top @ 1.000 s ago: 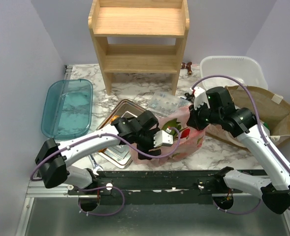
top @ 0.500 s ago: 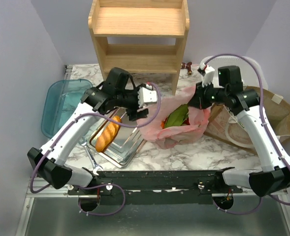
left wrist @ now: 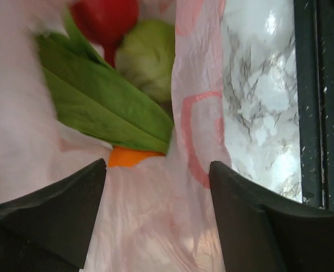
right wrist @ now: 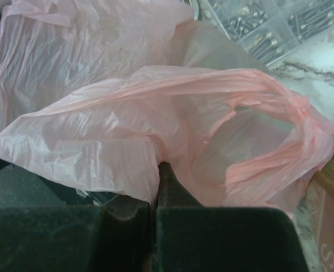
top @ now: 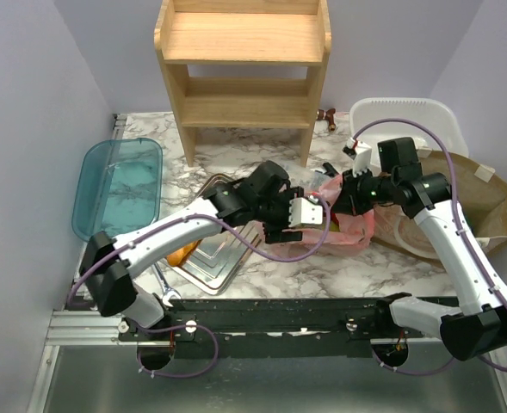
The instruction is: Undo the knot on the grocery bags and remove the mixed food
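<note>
My left fingers [left wrist: 47,221], apart, are back over the grocery bags [left wrist: 195,113]. My right fingers [right wrist: 223,238] clamp its plastic, exposing mixed food [left wrist: 98,107]

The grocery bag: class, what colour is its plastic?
The grocery bag is translucent pale pink; right wrist view shows it best.

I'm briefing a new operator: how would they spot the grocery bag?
Find the wooden shelf at the back of the table. In front, right of the steel tray, lies the bag. It alone is thin, crinkly pink plastic, unlike the brown bag to its right.
</note>
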You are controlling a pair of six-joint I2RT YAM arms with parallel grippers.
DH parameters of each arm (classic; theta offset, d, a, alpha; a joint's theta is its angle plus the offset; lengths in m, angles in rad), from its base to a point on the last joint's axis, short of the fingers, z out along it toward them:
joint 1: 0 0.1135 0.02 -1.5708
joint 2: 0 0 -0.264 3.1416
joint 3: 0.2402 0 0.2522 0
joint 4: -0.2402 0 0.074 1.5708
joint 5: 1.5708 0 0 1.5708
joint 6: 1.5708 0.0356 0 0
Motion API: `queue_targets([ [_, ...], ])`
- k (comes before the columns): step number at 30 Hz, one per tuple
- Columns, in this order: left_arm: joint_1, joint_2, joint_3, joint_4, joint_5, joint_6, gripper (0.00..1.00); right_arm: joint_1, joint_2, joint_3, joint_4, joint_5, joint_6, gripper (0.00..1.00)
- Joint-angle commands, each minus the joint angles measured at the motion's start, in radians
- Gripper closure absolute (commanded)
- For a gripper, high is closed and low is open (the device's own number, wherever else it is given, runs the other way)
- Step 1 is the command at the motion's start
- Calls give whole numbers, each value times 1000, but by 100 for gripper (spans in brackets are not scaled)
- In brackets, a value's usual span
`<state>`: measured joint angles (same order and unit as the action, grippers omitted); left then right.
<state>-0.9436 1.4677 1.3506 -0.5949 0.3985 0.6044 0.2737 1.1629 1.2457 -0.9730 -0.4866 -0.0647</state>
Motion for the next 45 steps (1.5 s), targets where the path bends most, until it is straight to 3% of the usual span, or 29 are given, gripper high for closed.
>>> queue_targets([
  [1,-3,80,-16,-74,-48,30,59,2,10,80,5,18,-6,100],
  [2,-5,67,-10,-128,-5,43,78,2,16,97,3,29,-9,99],
  [3,-6,35,-14,-194,70,62,89,-2,18,114,-6,39,-17,100],
  [4,-12,-22,-34,-230,127,86,99,-3,19,125,-13,40,-26,99],
  [5,-32,-91,-80,-242,135,101,100,-6,17,130,-18,44,-32,99],
  [9,-186,-273,-276,-287,57,206,100,-6,9,52,-36,49,-66,99],
  [12,-260,-277,-420,-247,27,189,100,-5,-19,-91,-10,10,-140,99],
  [18,-390,-251,-631,-126,-92,189,100,7,24,-143,-78,10,-326,99],
  [19,-392,-248,-630,-128,-104,184,94,8,29,-148,-99,12,-359,99],
  [20,-391,-253,-613,-136,-113,172,74,10,27,-151,-116,27,-389,99],
  [22,-346,-300,-546,-158,-61,114,52,10,-6,-164,-139,37,-447,99],
  [24,-235,-378,-451,-150,80,6,38,13,-59,-180,-140,39,-469,100],
  [26,-153,-444,-374,-94,161,-111,33,19,-88,-180,-144,36,-468,99],
  [30,-132,-458,-289,62,100,-274,35,28,-78,-157,-133,8,-423,99],
  [34,-144,-301,-231,88,29,-368,66,46,-39,-119,-93,5,-377,99],
  [36,-162,-243,-237,111,32,-391,73,51,-16,-99,-71,25,-368,99],
  [42,-154,-104,-294,212,-79,-474,77,81,91,35,12,21,-343,99],
  [45,-87,-65,-325,227,-167,-548,72,85,120,110,-8,3,-358,99],
])
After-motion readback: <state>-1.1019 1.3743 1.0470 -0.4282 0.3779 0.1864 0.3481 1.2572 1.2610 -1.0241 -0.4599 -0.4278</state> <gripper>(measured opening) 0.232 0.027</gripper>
